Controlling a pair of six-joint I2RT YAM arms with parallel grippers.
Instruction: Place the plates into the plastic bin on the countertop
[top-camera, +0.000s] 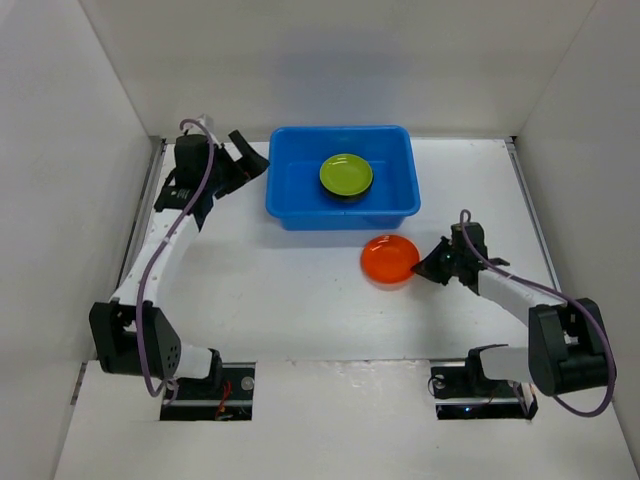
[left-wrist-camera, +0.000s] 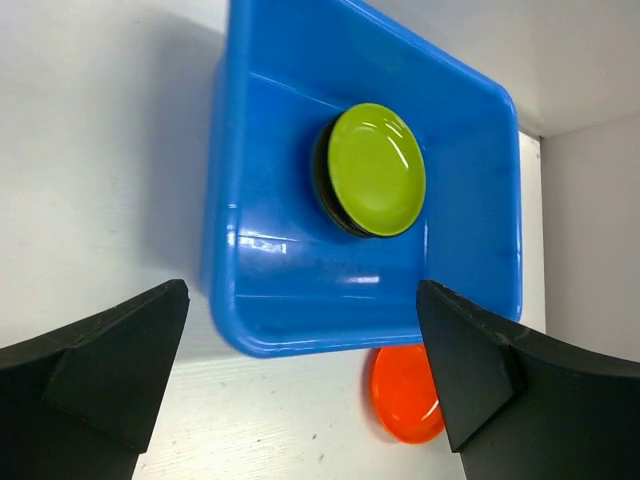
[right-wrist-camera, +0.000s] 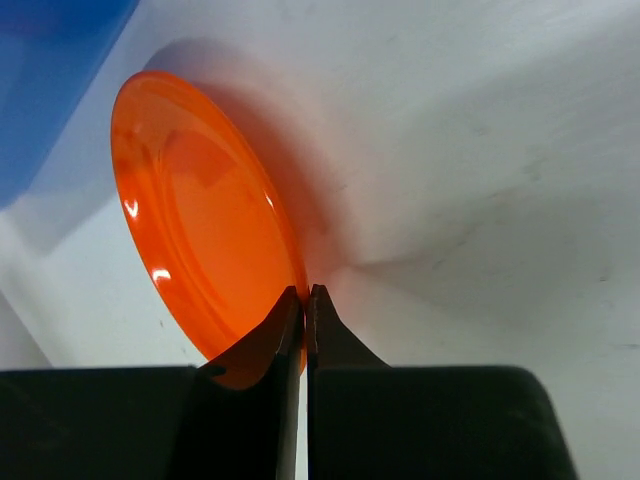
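The blue plastic bin (top-camera: 295, 205) stands at the back middle of the white countertop (top-camera: 300, 310). A lime green plate (top-camera: 346, 174) lies in it on top of a black plate (left-wrist-camera: 322, 180). My right gripper (top-camera: 428, 266) is shut on the rim of the orange plate (top-camera: 390, 260), just in front of the bin; the wrist view shows the jaws pinching the plate's edge (right-wrist-camera: 200, 220). My left gripper (top-camera: 250, 160) is open and empty, raised just left of the bin. The bin (left-wrist-camera: 260, 290), green plate (left-wrist-camera: 375, 168) and orange plate (left-wrist-camera: 405, 392) show in its wrist view. The patterned plates are out of view.
White walls (top-camera: 90, 150) close in the countertop on the left, back and right. The bin sits close to the back wall. Both arm bases (top-camera: 200, 385) are at the near edge.
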